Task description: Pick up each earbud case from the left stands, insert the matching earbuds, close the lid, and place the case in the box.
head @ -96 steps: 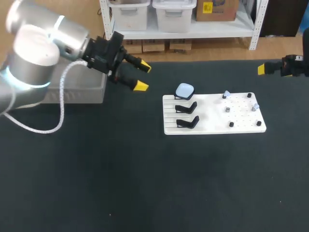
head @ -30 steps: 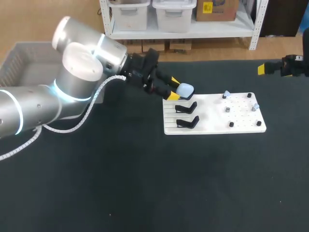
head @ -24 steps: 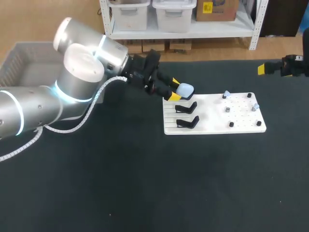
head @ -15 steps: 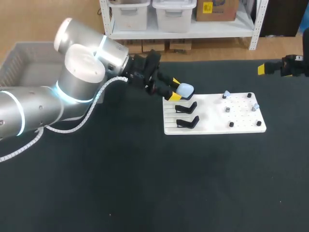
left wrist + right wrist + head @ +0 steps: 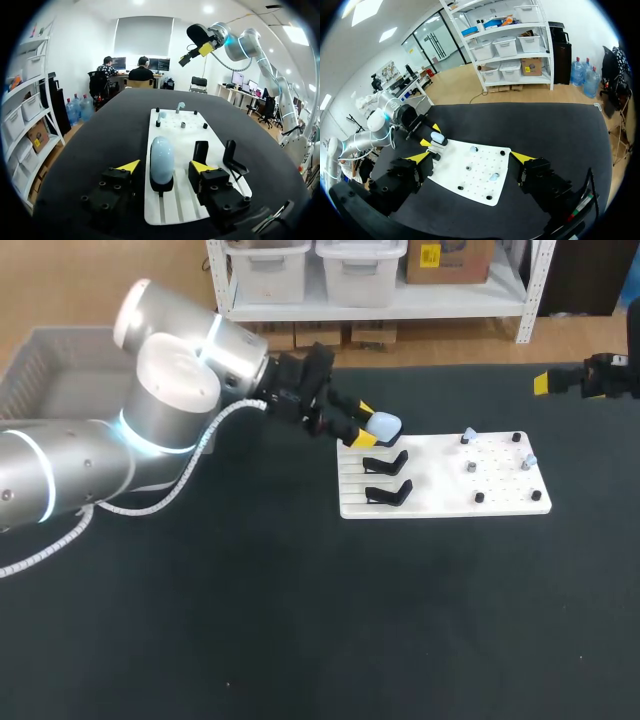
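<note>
Left gripper (image 5: 361, 426), fingers partly open, straddles the pale blue case (image 5: 384, 424) with a gap on each side. The case sits on the far stand at the left end of the white board (image 5: 500, 498), with two black stands (image 5: 388, 462) nearer. Earbuds (image 5: 468, 434) rest on the board's right half. Right gripper (image 5: 471, 157), fingers wide apart, hangs at the far right; the box (image 5: 60, 370) is at the far left.
</note>
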Robot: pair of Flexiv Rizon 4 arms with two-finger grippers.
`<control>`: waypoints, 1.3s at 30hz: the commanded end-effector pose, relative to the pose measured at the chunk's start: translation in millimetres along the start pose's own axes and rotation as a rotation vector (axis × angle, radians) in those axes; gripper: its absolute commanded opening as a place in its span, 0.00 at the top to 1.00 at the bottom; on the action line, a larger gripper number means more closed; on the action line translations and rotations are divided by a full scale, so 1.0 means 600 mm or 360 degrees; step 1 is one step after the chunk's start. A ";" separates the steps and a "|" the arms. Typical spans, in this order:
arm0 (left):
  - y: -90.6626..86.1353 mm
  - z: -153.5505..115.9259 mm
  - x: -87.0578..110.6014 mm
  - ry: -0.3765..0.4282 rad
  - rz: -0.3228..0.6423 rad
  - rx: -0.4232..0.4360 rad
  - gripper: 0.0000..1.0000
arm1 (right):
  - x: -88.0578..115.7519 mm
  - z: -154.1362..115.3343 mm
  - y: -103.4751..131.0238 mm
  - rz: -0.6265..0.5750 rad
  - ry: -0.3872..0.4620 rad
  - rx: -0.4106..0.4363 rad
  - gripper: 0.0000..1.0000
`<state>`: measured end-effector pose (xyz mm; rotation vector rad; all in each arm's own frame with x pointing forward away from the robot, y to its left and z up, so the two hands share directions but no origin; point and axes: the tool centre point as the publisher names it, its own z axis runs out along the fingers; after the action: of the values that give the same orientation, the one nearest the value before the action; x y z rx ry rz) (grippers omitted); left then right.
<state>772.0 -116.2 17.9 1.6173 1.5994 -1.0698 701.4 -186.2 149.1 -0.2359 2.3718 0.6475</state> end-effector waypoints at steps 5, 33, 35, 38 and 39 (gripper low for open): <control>0.008 0.006 0.003 -0.0003 0.0004 -0.0002 0.40 | 0.000 -0.001 0.001 0.0000 0.0000 0.0003 0.00; 0.022 0.018 0.002 0.0009 0.0020 0.0010 0.71 | 0.000 -0.001 0.001 0.0000 0.0000 0.0003 0.00; 0.020 0.018 0.002 0.0009 0.0022 0.0007 0.86 | 0.000 -0.001 0.001 0.0000 0.0000 0.0003 0.00; 0.015 0.016 0.000 0.0006 0.0031 0.0001 1.00 | 0.000 -0.001 0.001 0.0000 0.0000 0.0003 0.00; 0.013 0.015 -0.002 0.0003 0.0037 -0.0002 1.00 | 0.000 -0.001 0.001 0.0000 0.0000 0.0003 0.00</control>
<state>780.6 -125.9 13.3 1.6360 1.5820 -1.0625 701.4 -186.2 149.1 -0.2359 2.3718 0.6475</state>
